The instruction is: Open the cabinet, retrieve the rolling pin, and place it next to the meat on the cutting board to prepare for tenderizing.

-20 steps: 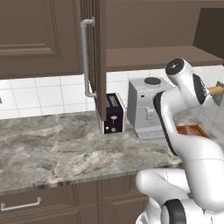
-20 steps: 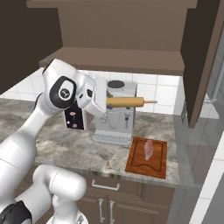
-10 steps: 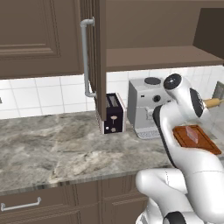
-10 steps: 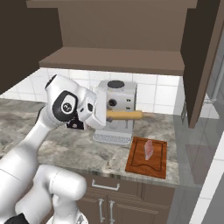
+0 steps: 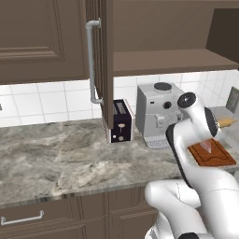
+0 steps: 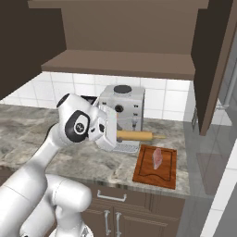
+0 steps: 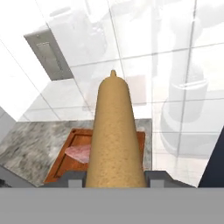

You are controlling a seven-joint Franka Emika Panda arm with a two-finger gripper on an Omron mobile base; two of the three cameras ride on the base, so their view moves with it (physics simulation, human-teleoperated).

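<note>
My gripper (image 6: pixel 117 135) is shut on one end of the tan rolling pin (image 6: pixel 137 135), which sticks out level towards the right, in the air in front of the coffee machine. In the hand view the rolling pin (image 7: pixel 113 135) runs forward between my fingertips (image 7: pixel 74 178). Below and beyond it lies the reddish-brown cutting board (image 7: pixel 65 162) with the pink meat (image 7: pixel 78 153) on it. The right base view shows the cutting board (image 6: pixel 144 172) near the counter's front edge, with the meat (image 6: pixel 158 158) in its middle. The cabinet (image 6: pixel 120 65) stands open, its doors swung out.
A grey coffee machine (image 6: pixel 122 109) stands at the wall just behind the pin, with a black toaster (image 5: pixel 120 120) to its left. The open right cabinet door (image 6: pixel 213 60) hangs above the counter's right end, and the left door (image 5: pixel 100 70) with its silver handle juts out.
The arm has come down and a little to the right with the rolling pin, from coffee-machine-top height to about half the coffee machine's height, still well above the counter and board. The grip has not changed.
</note>
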